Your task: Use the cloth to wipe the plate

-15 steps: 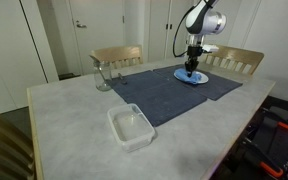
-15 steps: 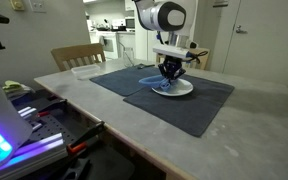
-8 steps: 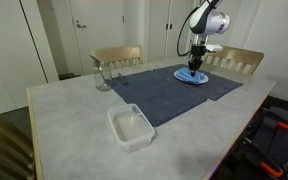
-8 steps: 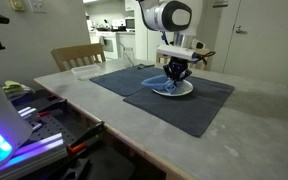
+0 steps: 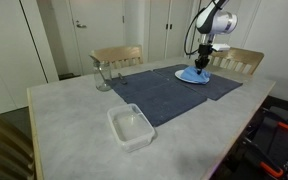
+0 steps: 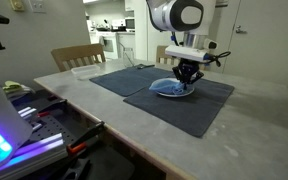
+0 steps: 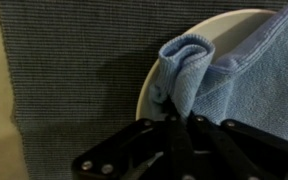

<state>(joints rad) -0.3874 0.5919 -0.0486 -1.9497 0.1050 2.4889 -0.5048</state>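
Gripper (image 7: 181, 113) has its fingers squeezed together, pinching a fold of the blue cloth (image 7: 224, 70). The cloth sits bunched up on the white plate (image 7: 147, 100), which is on the dark placemat (image 5: 169, 98) over on the table (image 5: 64, 110).

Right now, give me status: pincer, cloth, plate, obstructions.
Pincer shut on cloth, at the plate's edge. Cloth draped across plate, on dark mat. Tub and glass stand well away, nothing blocking.
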